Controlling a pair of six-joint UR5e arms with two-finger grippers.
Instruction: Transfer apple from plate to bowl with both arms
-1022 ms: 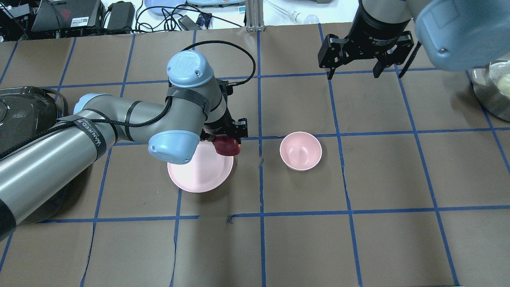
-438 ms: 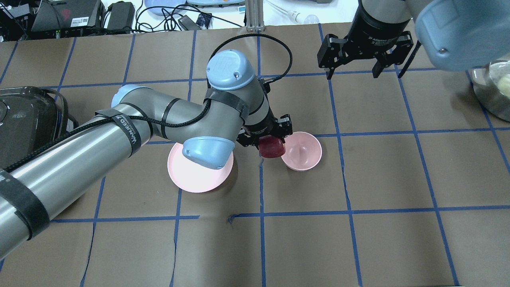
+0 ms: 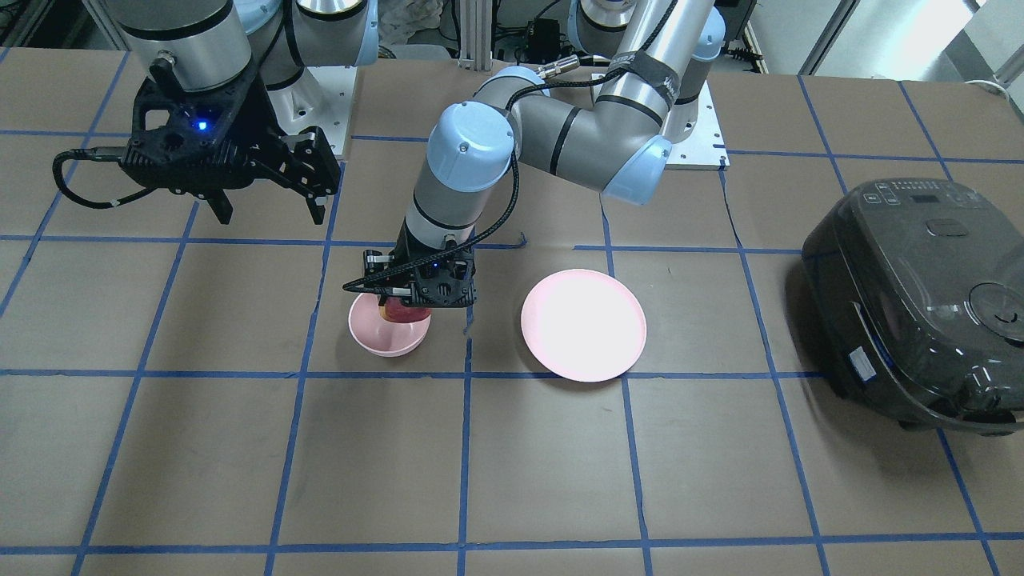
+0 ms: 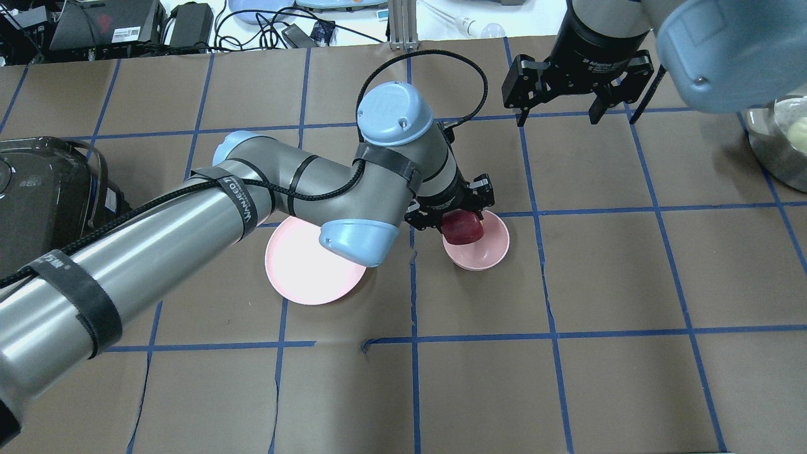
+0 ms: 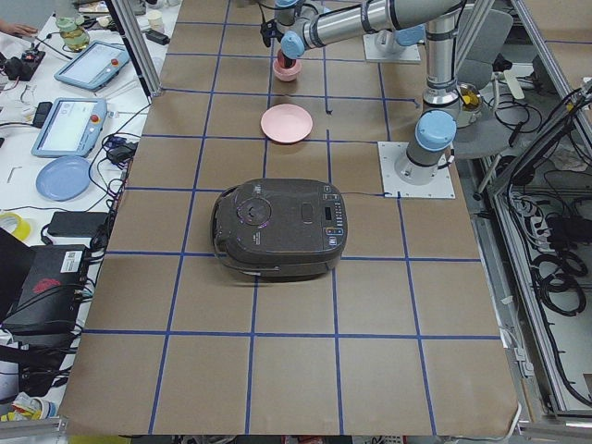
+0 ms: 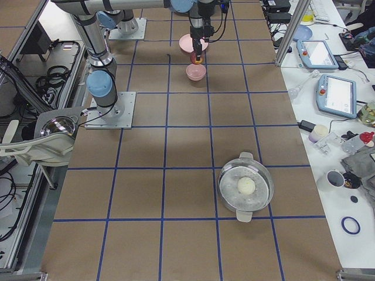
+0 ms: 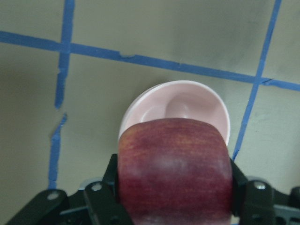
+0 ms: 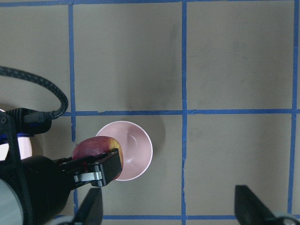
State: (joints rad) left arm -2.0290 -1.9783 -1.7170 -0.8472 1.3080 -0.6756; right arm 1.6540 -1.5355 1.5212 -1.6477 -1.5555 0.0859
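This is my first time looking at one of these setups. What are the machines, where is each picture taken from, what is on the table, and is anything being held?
The machines are a robot's left arm and right arm, mounted at one side of a table covered in brown paper with blue tape lines. Each arm ends in a black two-finger gripper. Six cameras show the same moment: one above and behind the robot, one facing it across the table, one at each end of the table, and one on each wrist. On the table are a flat pink plate with nothing on it, a smaller pink bowl, a black cooker and a metal pot. The left gripper is shut on a dark red apple and holds it above the bowl. The right gripper hangs open and holds nothing.
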